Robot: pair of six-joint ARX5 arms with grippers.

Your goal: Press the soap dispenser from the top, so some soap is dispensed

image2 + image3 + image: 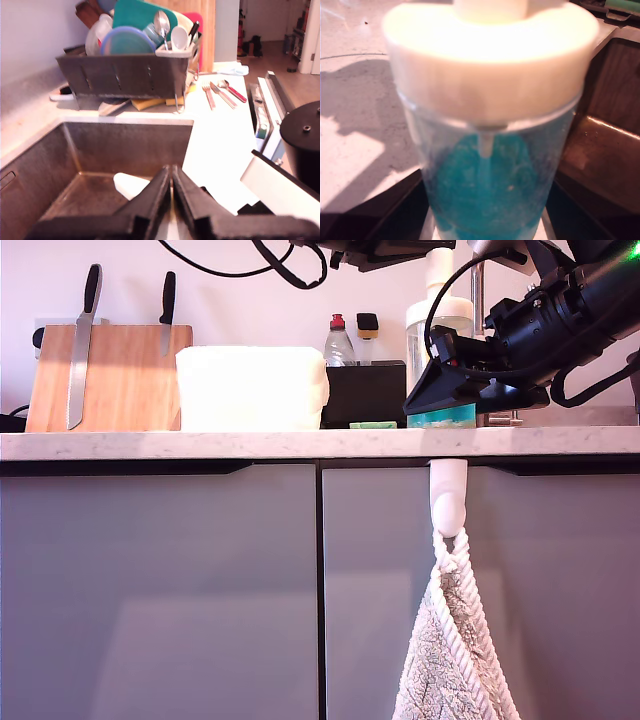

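The soap dispenser [436, 328] stands on the counter toward the exterior view's right, a clear bottle with a wide white cap and a white pump head [440, 264]. Blue-teal soap [485, 192] fills its lower part. My second gripper [445, 392] reaches in from the exterior view's right and is shut on the bottle's lower body; the second wrist view shows a dark finger on each side of the dispenser [490, 65]. My first gripper [172, 172] is shut on nothing above the sink, with a white rounded shape just under its tips. Black arm parts [385, 250] hang over the pump head.
A sink [95, 150] lies below the first gripper, a loaded dish rack [125, 75] and loose cutlery [220, 92] beyond it. On the counter stand a knife block [110, 375], a white tub [250, 388], a black box [365, 392], a red-capped bottle [338, 340] and a green bar [372, 425]. A towel [450, 640] hangs below.
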